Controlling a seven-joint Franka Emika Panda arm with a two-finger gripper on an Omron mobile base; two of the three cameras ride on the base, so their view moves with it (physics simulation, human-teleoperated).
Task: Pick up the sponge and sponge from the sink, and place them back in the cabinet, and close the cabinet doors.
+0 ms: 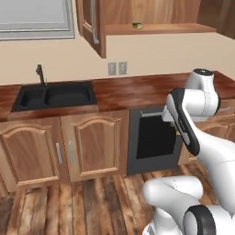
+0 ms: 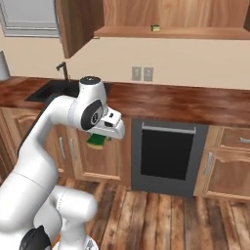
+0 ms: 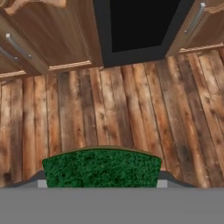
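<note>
Our tool (image 2: 100, 139) grips one sponge (image 2: 97, 141) above the wooden floor (image 3: 109, 109) — the other sponge (image 1: 137, 25) lies on the open cabinet (image 1: 156, 28) shelf.

Sponges: two. One sponge (image 2: 97, 141) is clamped in the claw (image 2: 99, 140); the other sponge (image 2: 155, 28) lies on the shelf of the wall cabinet (image 2: 171, 12).

Wall cabinet doors in view: two, both open.

Sinks: one sink (image 1: 54, 97) with two basins and one faucet (image 1: 41, 74).

Wall outlets: two (image 1: 117, 68), side by side above the counter (image 1: 133, 89).

Dishwashers: one (image 2: 167, 156).

Arched lower cabinet doors (image 1: 64, 151) below the sink: two.

Windows: one (image 1: 36, 18).
</note>
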